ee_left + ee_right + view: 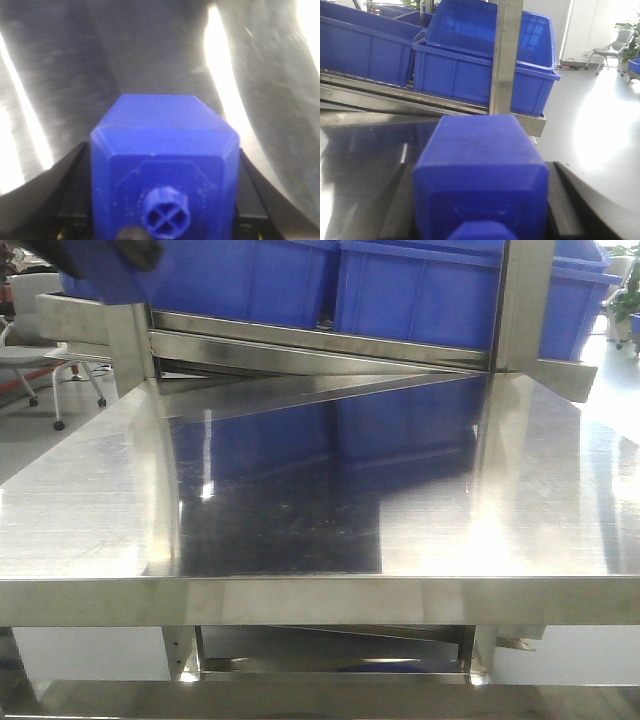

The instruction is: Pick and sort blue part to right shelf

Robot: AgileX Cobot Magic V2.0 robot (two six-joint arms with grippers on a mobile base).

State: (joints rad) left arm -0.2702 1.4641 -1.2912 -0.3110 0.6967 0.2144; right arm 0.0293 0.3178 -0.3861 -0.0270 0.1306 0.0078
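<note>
The right claw (481,200) is clenched on a blue part (480,155), with a black finger pressed on each side. The left claw (162,200) grips the other blue part (165,145) the same way.

The big steel table (420,520) is shiny and flat. Behind it stands the right shelf (420,100) with its flat metal rail. Big blue bins (480,75) sit on the shelf.

The right claw holds its part near the shelf, facing a bin, but the part is not in the bin. The left claw holds its part over bare steel.

So I think the picking is done. Dropping the parts into a bin on the shelf is what is left to do.
</note>
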